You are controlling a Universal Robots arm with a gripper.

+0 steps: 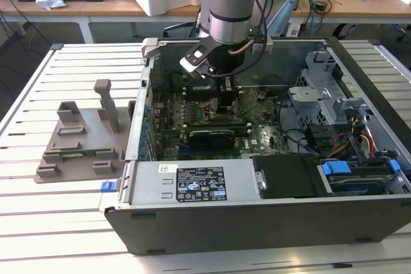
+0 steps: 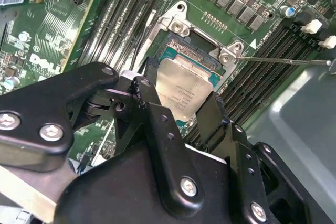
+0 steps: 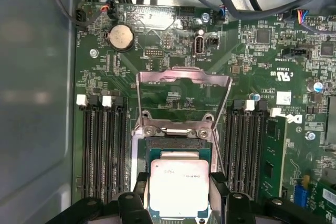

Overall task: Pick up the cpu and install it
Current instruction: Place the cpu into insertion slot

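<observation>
Nearest the lens in the second wrist view is the gripper (image 2: 181, 98), black, with its two fingers (image 2: 151, 103) set against opposite edges of the cpu (image 2: 185, 85). Finding: the gripper is clamped on the cpu, whose silver-white top faces up. The first wrist view confirms the hold, with the gripper (image 3: 179, 184) flanking the cpu (image 3: 179, 188) on two sides.

Position of the cpu: directly over the socket (image 3: 178, 148) on the green motherboard (image 3: 262, 72), and square to the socket's frame. Whether it is seated in the socket or held just clear of it cannot be told.

Socket condition: the metal load plate (image 3: 184, 74) is swung open, hinged at the socket's edge away from the gripper. A thin lever rod (image 2: 283, 60) extends away from one corner of the socket.

Surroundings: rows of memory slots (image 3: 102, 150) run alongside the socket on both flanks. A round coin battery (image 3: 120, 37) sits on the board beyond the load plate, farther from the socket than the hinge.

Exterior view: the arm (image 1: 234, 4) comes down into the open computer case (image 1: 257, 229), above the socket's area of the board. A grey moulded tray (image 1: 77, 149) with upright posts lies on the slatted desk (image 1: 38, 222), outside the case and well apart from the socket.
</observation>
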